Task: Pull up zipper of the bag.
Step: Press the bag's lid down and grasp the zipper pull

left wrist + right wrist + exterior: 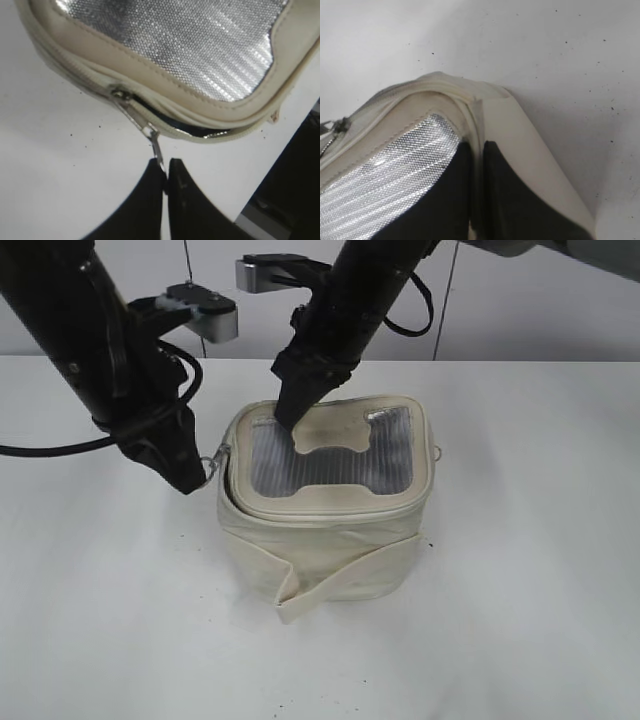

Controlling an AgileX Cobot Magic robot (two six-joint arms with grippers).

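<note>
The cream-white boxy bag [330, 550] stands mid-table, its lid with a grey ribbed panel [330, 455] and cream H patch. The cream zipper track [75, 70] runs round the lid rim; part of it gapes open [200, 131]. My left gripper [195, 480] is at the bag's left corner, shut on a silver ring pull [156, 147], which is stretched away from the slider [120, 93]. A second ring pull [440, 452] hangs at the right side. My right gripper [287, 418] is shut and pinches the lid's rim at its far left part, its fingertips [477, 147] on the edge outside the panel.
The white table [520, 620] spreads all round the bag. A strap band [300, 585] crosses the bag's front and sticks out at its bottom. A white wall lies behind the table's far edge.
</note>
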